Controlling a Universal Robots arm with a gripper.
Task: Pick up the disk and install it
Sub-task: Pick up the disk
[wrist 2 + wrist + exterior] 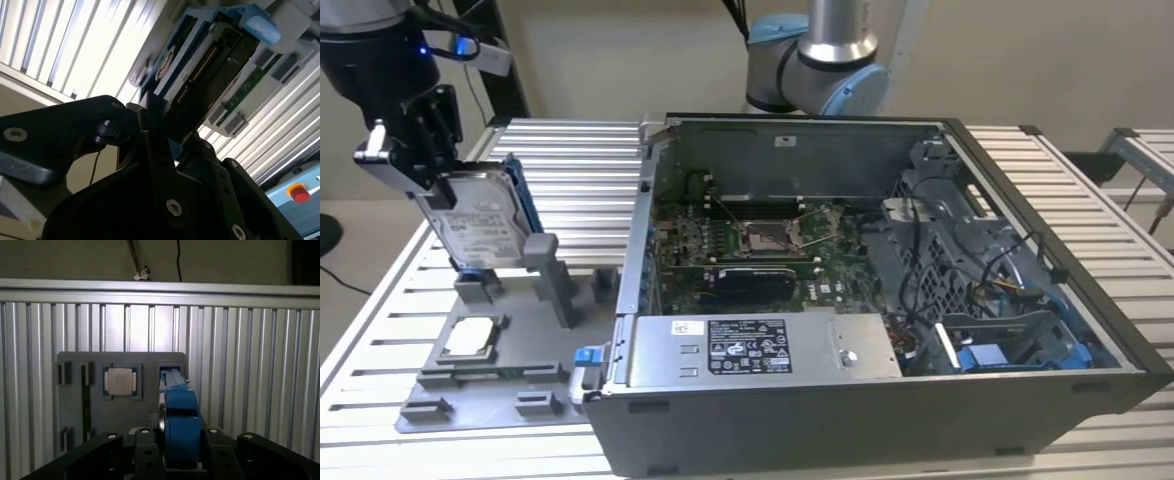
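A slatted metal table (574,170) carries everything. An open computer case (854,420) lies on its side over the middle of the tabletop and reaches toward the edge on the exterior view's right. Inside it are a green circuit board (761,240) and, along the case's near wall, a grey box (747,350) with a black-and-white label.

The arm's base (821,60) stands at the tabletop's far edge, behind the case. A flat grey tray (494,385) lies by the tabletop's near corner on the exterior view's left, just beside the case.

The disk (478,225) is over the tray's far end. It stands on edge, tilted slightly, with its white label facing the exterior view and its blue frame along the edges. Its lower end sits between the tray's upright posts (544,275); whether it touches them cannot be told.

The gripper (438,180) is clamped on the disk's upper end. In the first wrist view, black fingers (145,445) press on either side of the blue frame (179,425).

A small square silver chip (470,338) rests in a tray pocket, near the disk but apart from it.
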